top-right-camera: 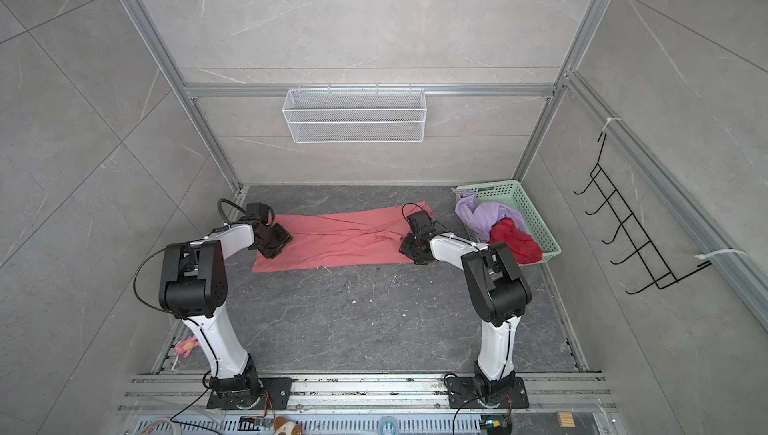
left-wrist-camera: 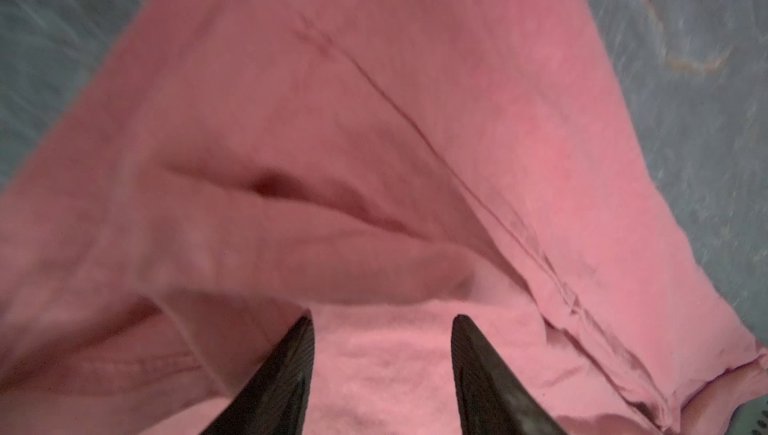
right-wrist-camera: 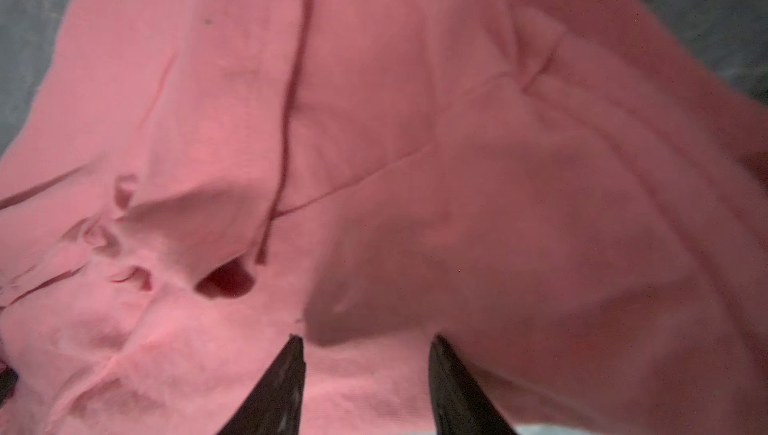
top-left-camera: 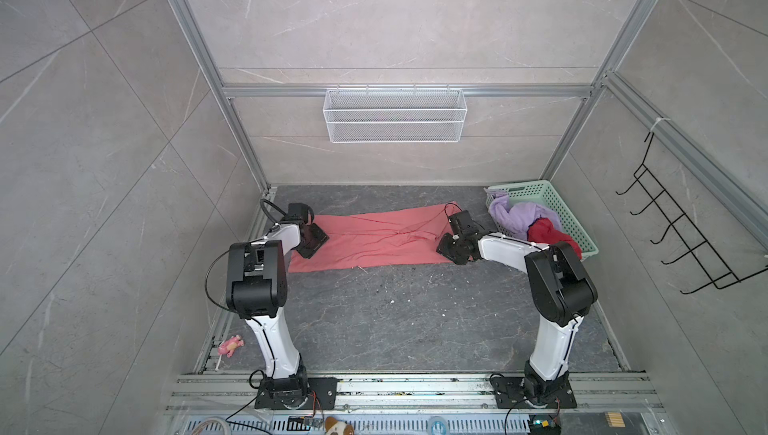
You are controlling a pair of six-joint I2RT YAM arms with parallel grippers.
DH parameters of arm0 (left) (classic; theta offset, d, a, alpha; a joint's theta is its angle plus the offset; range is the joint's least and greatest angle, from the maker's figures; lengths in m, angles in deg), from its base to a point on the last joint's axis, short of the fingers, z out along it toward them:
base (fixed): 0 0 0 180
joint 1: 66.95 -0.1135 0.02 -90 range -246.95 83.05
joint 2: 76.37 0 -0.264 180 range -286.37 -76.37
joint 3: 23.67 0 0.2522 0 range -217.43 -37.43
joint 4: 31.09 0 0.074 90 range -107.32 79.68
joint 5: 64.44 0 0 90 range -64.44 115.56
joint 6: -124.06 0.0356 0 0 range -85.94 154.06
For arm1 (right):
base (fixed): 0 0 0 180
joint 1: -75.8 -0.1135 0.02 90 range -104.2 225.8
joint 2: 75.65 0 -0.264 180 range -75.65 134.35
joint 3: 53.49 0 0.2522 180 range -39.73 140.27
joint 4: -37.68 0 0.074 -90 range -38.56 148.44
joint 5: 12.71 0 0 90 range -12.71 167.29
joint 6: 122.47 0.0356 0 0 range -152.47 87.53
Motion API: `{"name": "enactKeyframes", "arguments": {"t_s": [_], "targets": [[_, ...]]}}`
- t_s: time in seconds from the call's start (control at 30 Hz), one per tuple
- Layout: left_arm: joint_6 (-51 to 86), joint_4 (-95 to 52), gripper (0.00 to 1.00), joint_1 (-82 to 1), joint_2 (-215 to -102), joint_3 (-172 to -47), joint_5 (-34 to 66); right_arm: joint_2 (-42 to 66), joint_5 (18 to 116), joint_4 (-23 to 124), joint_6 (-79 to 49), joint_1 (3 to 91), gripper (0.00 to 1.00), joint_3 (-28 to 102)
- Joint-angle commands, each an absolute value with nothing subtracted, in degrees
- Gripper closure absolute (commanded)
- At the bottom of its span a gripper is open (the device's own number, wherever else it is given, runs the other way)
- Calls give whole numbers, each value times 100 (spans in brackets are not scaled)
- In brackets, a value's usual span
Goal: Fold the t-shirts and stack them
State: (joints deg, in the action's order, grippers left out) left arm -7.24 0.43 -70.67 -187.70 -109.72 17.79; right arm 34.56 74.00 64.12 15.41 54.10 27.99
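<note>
A salmon-pink t-shirt (top-left-camera: 374,237) (top-right-camera: 332,239) lies on the dark table as a long, creased band running left to right. My left gripper (top-left-camera: 313,243) (left-wrist-camera: 382,318) is low over its left end, jaws apart, with only flat pink cloth showing between the fingers (left-wrist-camera: 291,370). At the right end my right gripper (top-left-camera: 451,248) (right-wrist-camera: 365,339) also stands open over the cloth, a raised fold just past its fingertips. A lilac t-shirt (top-left-camera: 515,214) and a deep-red t-shirt (top-left-camera: 548,235) sit crumpled in the mint-green basket (top-left-camera: 552,200).
The basket stands at the table's back right corner, close behind the right arm. A white wire basket (top-left-camera: 395,115) hangs on the back wall and a black hook rack (top-left-camera: 681,229) on the right wall. A small pink toy (top-left-camera: 230,345) lies by the left rail.
</note>
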Motion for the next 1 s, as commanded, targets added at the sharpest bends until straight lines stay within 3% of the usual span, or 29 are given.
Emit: {"name": "enactKeyframes", "arguments": {"t_s": [0.0, 0.33, 0.57, 0.77, 0.97], "targets": [[-410, -209, 44, -7384, -19009, -11324, 1679, 3676, 7580, 6752, 1636, 5485, 49, 2741], [-386, -414, 44, -7964, -19400, -12192, 1399, 3740, 7633, 7196, 1500, 5575, 50, 2849], [-447, -766, 46, -7994, -18479, -11512, 1233, 3351, 7791, 7359, 1291, 5593, 49, 2879], [-659, -547, 46, -7580, -17670, -10738, 988, 3019, 8015, 7473, 1140, 5597, 49, 2935], [-638, -478, 45, -6952, -17720, -10484, 870, 3008, 8056, 7324, 1090, 5643, 49, 2918]]}}
